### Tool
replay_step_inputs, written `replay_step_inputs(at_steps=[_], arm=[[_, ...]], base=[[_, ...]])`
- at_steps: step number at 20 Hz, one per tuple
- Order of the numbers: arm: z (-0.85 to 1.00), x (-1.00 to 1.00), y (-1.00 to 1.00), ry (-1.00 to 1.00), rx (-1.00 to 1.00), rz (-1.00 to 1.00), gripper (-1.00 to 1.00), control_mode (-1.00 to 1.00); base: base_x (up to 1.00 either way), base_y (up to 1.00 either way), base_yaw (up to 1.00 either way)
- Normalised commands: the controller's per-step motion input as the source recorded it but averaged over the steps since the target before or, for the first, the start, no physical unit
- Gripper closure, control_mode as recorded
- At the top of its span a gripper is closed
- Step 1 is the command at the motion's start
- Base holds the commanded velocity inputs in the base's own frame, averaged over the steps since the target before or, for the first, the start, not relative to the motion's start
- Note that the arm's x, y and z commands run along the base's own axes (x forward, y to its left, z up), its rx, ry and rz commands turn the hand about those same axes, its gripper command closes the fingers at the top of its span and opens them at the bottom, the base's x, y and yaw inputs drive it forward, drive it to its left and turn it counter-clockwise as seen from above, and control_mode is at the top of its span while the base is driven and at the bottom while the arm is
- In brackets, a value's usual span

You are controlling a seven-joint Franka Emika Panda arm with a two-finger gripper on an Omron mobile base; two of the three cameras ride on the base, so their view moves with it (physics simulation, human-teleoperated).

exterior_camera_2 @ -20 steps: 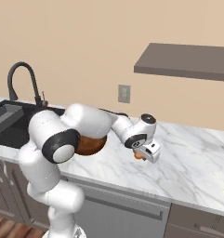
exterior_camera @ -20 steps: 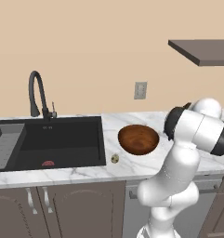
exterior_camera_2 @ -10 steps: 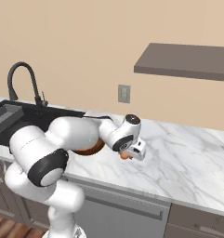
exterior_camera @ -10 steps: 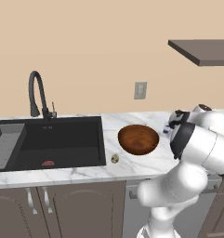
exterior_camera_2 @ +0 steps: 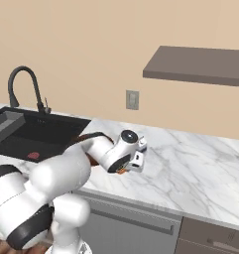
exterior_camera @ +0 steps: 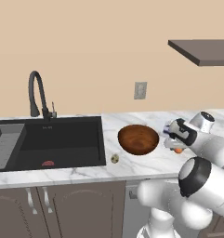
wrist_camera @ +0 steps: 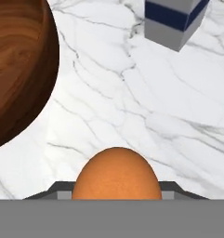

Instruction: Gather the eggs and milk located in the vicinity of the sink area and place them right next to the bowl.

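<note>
Carrying the orange-brown egg (wrist_camera: pixel 116 173), your fingers (exterior_camera: pixel 178 149) sit narrowed around it just right of the bowl (exterior_camera: pixel 138 138), low over the table (exterior_camera: pixel 146 162). Over the last second you've swung the hand back in from further right on the marble toward the bowl's rim, so, as I judge it, you're at the put-down step for this egg, not yet released. In the hand view the egg fills the bottom between the fingers, the bowl's edge curves in at the left, and the milk (wrist_camera: pixel 174 21) stands on the marble just ahead, near the bowl, so that one looks already delivered. That carton is hard to make out in the left base view, where your wrist covers the spot. The left base view gives you what the hand view can't: the speckled egg (exterior_camera: pixel 115 158) lying on the table between the sink (exterior_camera: pixel 62 139) and the bowl, apparently next to fetch, plus a flat red thing (exterior_camera: pixel 48 163) in the basin. In the right base view the egg shows as an orange sliver under the hand.
</note>
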Motion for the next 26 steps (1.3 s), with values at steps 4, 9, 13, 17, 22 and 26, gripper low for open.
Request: replay_step_inputs(at_steps=[4,9,13,17,22,26], arm=[[0.24,0.00,0.47,-0.02,0.00,0.24,1.00,-1.00],[0.06,0.00,0.50,0.00,-0.04,0.16,1.00,-1.00],[0.00,-0.03,0.42,0.00,-0.05,0.08,1.00,-1.00],[0.00,-0.10,0.42,0.00,0.00,0.00,1.00,-1.00],[-0.01,-0.14,0.44,0.00,0.00,-0.01,1.00,-1.00],[-0.09,-0.10,0.41,0.01,0.00,-0.03,1.00,-1.00]], base=[[0.00,0.00,0.00],[0.00,0.00,0.00],[0.00,0.00,0.00],[0.00,0.00,0.00],[0.00,0.00,0.00],[0.00,0.00,0.00]])
